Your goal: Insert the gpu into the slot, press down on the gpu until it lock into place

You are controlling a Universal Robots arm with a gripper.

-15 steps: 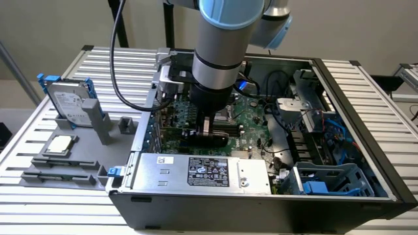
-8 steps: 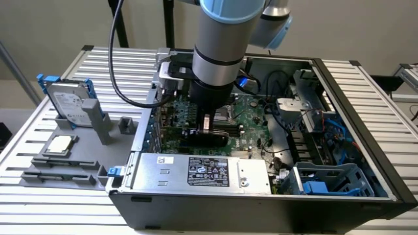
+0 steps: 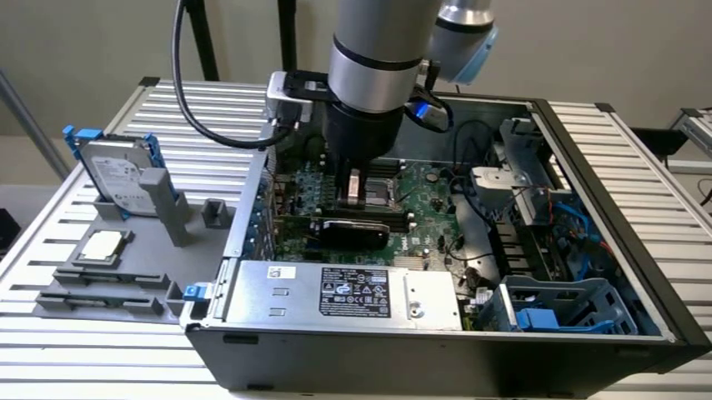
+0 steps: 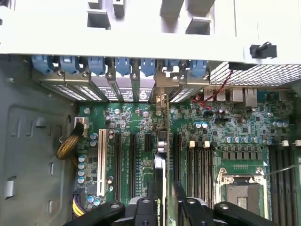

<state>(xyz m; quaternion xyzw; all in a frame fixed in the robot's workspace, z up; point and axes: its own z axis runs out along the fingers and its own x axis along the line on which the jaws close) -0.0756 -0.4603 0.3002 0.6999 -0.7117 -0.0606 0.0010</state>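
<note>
The gpu [image 3: 353, 227], a black-shrouded card, stands on edge on the green motherboard [image 3: 428, 225] inside the open computer case. My gripper [image 3: 356, 198] hangs straight down from the arm, directly over the card's upper edge and very close to it. In the wrist view the gpu [image 4: 161, 155] runs edge-on from its silver bracket at the case's rear wall down to my gripper [image 4: 163, 190], which straddles that edge. The slot is hidden beneath the card.
A grey power supply box [image 3: 345, 292] with a white label lies just in front of the card. The silver CPU socket [image 4: 242, 193] and black memory slots [image 4: 200, 165] sit beside it. Cables and a blue drive cage [image 3: 556, 308] crowd the exterior view's right.
</note>
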